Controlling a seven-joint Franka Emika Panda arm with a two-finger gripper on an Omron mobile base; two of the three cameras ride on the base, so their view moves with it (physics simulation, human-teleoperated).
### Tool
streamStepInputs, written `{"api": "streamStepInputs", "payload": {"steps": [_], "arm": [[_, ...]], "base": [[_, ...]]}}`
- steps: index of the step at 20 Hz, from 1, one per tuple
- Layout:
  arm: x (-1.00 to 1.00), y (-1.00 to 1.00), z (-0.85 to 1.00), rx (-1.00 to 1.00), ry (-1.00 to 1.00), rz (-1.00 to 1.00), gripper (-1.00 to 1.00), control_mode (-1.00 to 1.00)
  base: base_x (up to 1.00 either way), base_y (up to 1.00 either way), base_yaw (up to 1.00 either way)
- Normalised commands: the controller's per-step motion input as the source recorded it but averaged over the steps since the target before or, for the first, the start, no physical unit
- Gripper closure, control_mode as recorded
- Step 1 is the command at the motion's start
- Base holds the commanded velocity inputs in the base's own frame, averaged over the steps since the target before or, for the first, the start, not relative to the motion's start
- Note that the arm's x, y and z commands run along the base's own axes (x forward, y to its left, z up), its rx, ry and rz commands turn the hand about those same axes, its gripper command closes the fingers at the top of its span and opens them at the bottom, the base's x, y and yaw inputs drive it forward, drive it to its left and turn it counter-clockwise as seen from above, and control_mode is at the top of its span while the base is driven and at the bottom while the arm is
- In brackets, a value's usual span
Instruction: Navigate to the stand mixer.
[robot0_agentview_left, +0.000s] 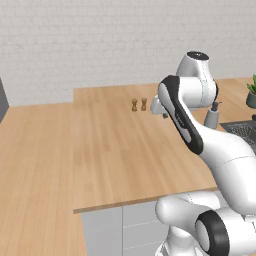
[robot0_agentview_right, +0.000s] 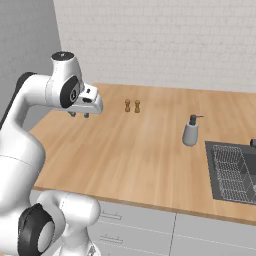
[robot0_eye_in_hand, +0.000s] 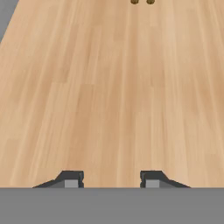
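The pincer (robot0_eye_in_hand: 112, 179) hangs wide apart and empty over the bare wooden table (robot0_eye_in_hand: 109, 96). Two small brown shakers (robot0_agentview_right: 132, 106) stand at upper centre, a grey soap dispenser (robot0_agentview_right: 190, 131) right beside the sink (robot0_agentview_right: 232, 172).

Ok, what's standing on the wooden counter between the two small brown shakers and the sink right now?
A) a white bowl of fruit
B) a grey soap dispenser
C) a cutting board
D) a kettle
B. In the right base view a grey soap dispenser with a dark pump top stands on the wooden counter, right of the two small brown shakers and just left of the dark sink.
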Motion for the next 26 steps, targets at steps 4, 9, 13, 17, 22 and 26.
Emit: {"api": "streamStepInputs", "payload": {"steps": [4, 9, 13, 17, 22, 26], "arm": [[0.0, 0.0, 0.0, 0.0, 0.0, 0.0, -1.0, 1.0], [0.0, 0.0, 0.0, 0.0, 0.0, 0.0, -1.0, 1.0], [0.0, 0.0, 0.0, 0.0, 0.0, 0.0, -1.0, 1.0], [0.0, 0.0, 0.0, 0.0, 0.0, 0.0, -1.0, 1.0], [0.0, 0.0, 0.0, 0.0, 0.0, 0.0, -1.0, 1.0], [0.0, 0.0, 0.0, 0.0, 0.0, 0.0, -1.0, 1.0]], "base": [[0.0, 0.0, 0.0], [0.0, 0.0, 0.0], [-0.3, -0.09, -0.01], [-0.74, -0.23, -0.05], [-0.52, -0.1, -0.03], [0.0, -0.09, -0.46]]}}
